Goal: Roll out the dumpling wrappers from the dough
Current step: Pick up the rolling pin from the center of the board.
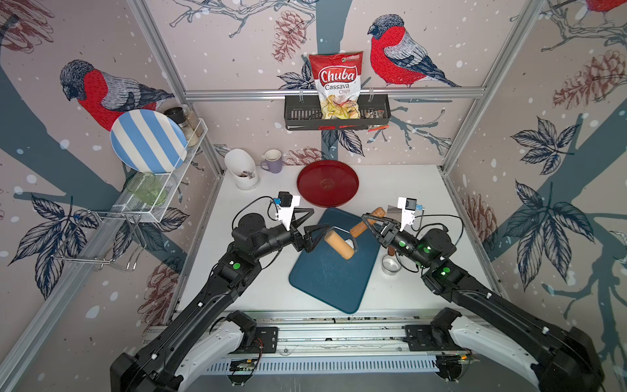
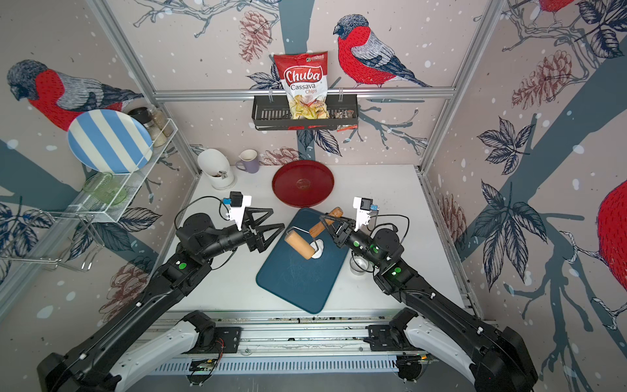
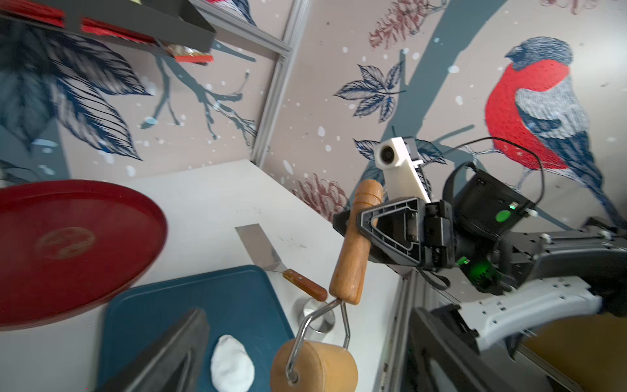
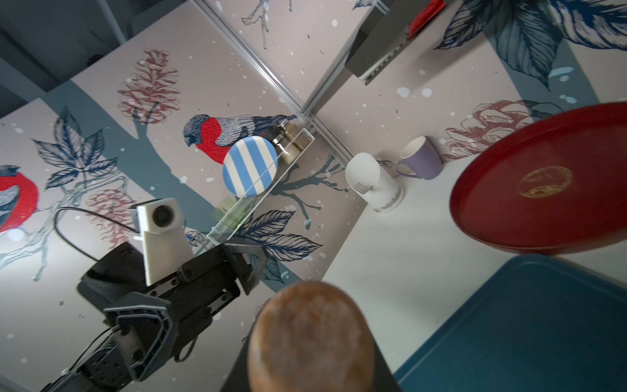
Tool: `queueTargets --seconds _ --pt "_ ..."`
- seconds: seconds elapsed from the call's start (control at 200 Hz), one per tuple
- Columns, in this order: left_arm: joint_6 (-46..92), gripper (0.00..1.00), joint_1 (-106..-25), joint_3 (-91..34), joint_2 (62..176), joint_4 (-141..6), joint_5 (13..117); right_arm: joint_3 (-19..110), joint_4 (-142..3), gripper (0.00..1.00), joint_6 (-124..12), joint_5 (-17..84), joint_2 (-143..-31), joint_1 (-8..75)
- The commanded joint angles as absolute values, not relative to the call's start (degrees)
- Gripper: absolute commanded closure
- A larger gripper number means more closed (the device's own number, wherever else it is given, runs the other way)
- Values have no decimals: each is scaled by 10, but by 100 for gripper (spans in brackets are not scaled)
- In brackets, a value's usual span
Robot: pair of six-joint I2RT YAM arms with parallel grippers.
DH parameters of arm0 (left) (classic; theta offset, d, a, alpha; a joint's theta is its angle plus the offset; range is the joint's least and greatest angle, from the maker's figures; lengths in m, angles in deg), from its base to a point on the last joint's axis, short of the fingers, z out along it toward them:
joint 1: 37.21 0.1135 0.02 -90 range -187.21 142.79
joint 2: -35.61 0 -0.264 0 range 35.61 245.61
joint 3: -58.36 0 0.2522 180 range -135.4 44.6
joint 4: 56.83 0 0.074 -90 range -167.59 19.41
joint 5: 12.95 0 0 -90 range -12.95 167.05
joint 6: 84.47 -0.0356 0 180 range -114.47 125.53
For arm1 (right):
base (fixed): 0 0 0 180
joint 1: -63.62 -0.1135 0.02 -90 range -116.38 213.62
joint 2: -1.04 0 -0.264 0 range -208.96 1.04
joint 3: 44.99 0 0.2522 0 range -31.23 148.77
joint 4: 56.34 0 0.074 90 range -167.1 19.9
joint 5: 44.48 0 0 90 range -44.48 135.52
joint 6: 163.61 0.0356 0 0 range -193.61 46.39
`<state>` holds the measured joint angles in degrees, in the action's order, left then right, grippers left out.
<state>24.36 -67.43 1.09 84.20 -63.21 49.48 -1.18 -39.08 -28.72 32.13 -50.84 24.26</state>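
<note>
Dough lies as one small, thick oval lump on the far half of the board; nothing about it looks rolled thin, so I judge the task barely begun. From the left: the left gripper has its jaws spread wide with nothing between them, just beside the roller but clear of it. Behind, the tray carries no wrappers (only its centre emblem shows). The roller's drum covers the left part of the dough in both top views, yet the left wrist view shows a gap between them, so the drum is raised, clear of the board. Its handle slants up into the right gripper, whose jaws are closed around the wood, so that arm alone carries the tool. Right of the board, the spatula and the ring lie on the surface, apart from the dough. Done, by my reading: the roller is in hand, but held high, not yet at the dough. Left: pressing the lump into a thin sheet, cutting round wrappers with the ring, and likely moving them to the tray
</note>
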Motion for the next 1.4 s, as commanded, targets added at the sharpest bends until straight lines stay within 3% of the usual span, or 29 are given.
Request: queueTargets --seconds 0.0,0.21,0.415,0.75,1.08,1.396 --pt "205 5 -673 11 828 -665 614 -3 -414 100 -292 364 -521 242" --pt "190 5 -692 12 844 -667 673 6 -429 100 -257 387 -550 244" --pt "155 5 -783 -17 914 -666 767 47 -499 100 -209 393 -576 256" --pt "81 7 -876 -47 998 -616 823 72 -549 100 -171 406 -599 258" --pt "63 14 -909 -97 1095 -644 841 75 -544 100 -160 395 -597 260" --pt "66 27 -921 -122 1152 -666 856 73 -549 100 -167 388 -590 265"
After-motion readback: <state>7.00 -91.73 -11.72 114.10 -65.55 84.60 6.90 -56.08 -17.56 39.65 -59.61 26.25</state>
